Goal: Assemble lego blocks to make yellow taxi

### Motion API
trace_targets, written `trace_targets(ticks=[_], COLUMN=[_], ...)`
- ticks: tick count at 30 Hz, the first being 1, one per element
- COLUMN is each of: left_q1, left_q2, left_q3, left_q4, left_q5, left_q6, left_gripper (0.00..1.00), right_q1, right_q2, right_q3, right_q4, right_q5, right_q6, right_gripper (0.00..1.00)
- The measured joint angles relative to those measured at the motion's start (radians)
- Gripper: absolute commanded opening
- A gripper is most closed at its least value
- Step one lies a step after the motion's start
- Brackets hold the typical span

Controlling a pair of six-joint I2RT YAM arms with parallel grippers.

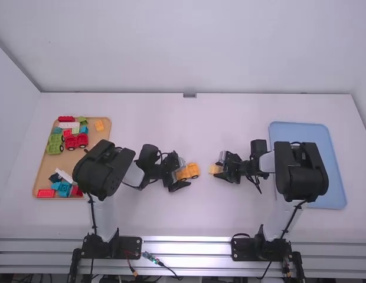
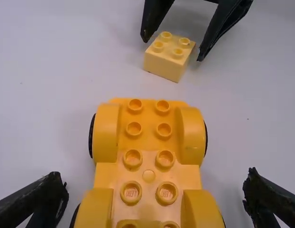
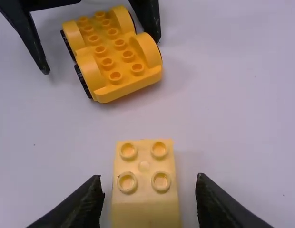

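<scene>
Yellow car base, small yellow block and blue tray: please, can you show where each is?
Yellow car base [image 2: 148,164]: left wrist view, middle of its studded top.
Small yellow block [image 3: 144,166]: right wrist view, between its four top studs.
Blue tray [image 1: 298,132]: high view, bare far part.

white links, bulky black joints, loose black cables, black base plates, dark tapering jaws
</scene>
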Motion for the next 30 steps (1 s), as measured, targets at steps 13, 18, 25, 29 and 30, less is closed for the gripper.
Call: trace_targets(ticks=[13,18,25,29,30], left_q1=[0.000,0.000,0.000,0.000,0.000], left_q2=[0.000,0.000,0.000,0.000,0.000], left_q3=[0.001,0.001,0.001,0.006,0.007], left_q4=[-0.002,-0.003,-0.011,-0.045,-0.050], left_q5=[0.000,0.000,0.000,0.009,0.015], left_q6=[0.013,0.013,0.029,0.096,0.107], left_gripper=[0.99,0.99,0.70,0.80,0.83], right_q1=[0.039,0.063,0.024,0.006,0.005], right_q2=[0.000,0.000,0.000,0.000,0.000], right_q3=[0.000,0.000,0.005,0.005,0.005], right_q4=[0.001,0.002,-0.002,-0.002,-0.002], right_q5=[0.040,0.040,0.012,-0.033,-0.047], right_q6=[0.006,0.006,0.021,0.024,0.025], right_gripper=[0.33,0.24,0.19,0.18,0.18])
